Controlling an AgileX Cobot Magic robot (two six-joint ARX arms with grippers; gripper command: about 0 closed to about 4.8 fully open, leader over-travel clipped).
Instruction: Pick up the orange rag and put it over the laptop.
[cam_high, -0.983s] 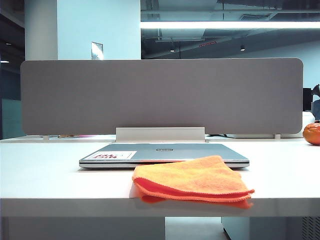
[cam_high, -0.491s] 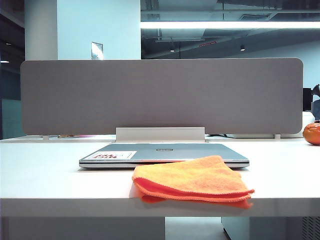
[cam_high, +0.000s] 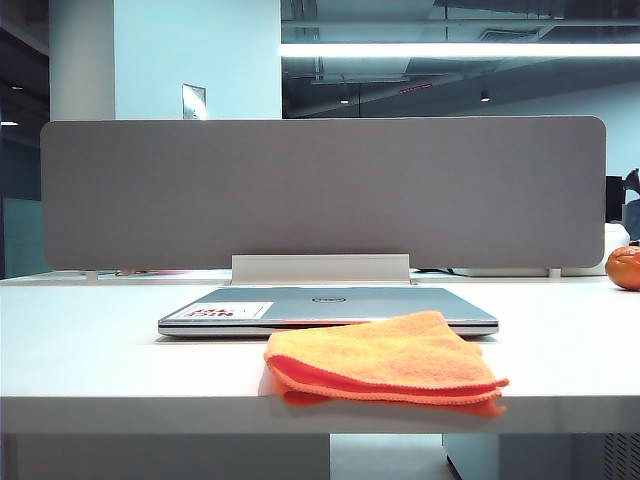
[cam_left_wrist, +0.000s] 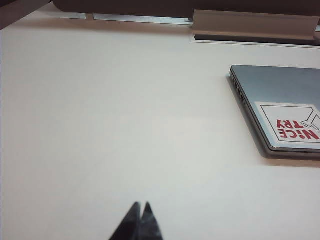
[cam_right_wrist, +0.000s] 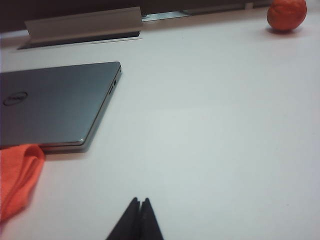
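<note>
Hovering: left gripper (cam_left_wrist: 140, 206) hung over bare table (cam_left_wrist: 110, 125), tips pressed together.
Right gripper (cam_right_wrist: 139, 201): likewise closed, empty.
Rag (cam_high: 385, 360): touched laptop (cam_high: 340, 303) front.

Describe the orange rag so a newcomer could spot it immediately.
On the white table, in front of the grey divider panel, lies a closed silver laptop. The orange rag sits folded at the table's near edge, against the laptop's front. Unlike the round glossy orange object far right, it is flat, fuzzy cloth.
</note>
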